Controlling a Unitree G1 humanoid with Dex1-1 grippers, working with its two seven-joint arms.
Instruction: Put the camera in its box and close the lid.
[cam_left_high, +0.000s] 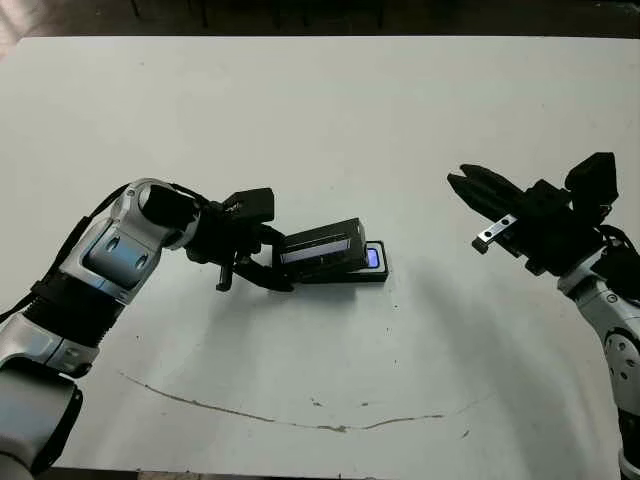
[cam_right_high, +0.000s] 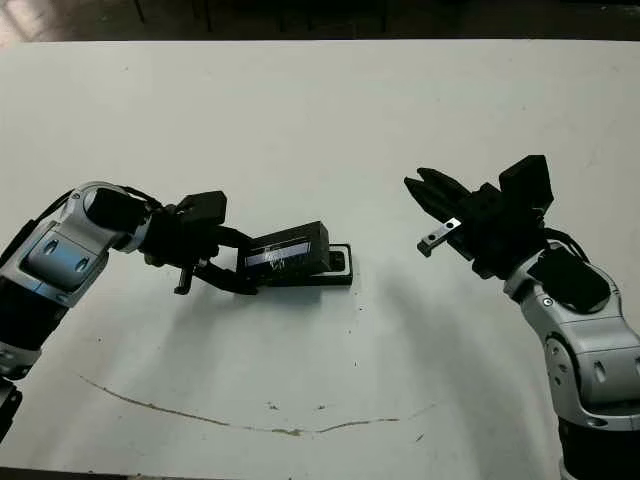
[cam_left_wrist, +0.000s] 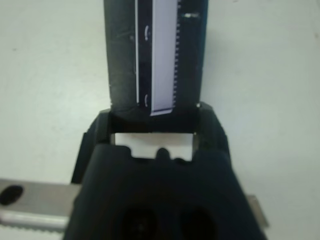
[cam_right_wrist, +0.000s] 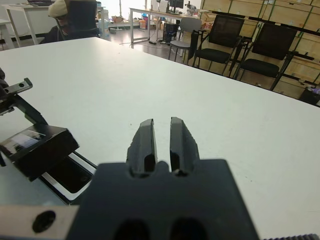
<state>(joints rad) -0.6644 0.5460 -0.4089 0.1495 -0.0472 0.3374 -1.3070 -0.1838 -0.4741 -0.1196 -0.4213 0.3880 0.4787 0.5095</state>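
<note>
Our left tool (cam_left_high: 262, 263) clamps the flat black silver-striped lid (cam_left_high: 320, 250), tilted over the white-lined box (cam_right_wrist: 70, 176) (camera (cam_left_high: 373, 258) inside) for closing; right tool (cam_right_wrist: 160, 137) idles pinched together.

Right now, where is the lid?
In the head view, the left hand holds the lid tilted over the box, left of the table's middle.

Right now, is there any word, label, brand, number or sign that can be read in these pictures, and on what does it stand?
None can be read.
The lid, held by the left gripper, has a silvery strip with small dark marks: too blurred to read.
The camera screen glows blue in the box: no text legible.
The right gripper bears no lettering.
</note>
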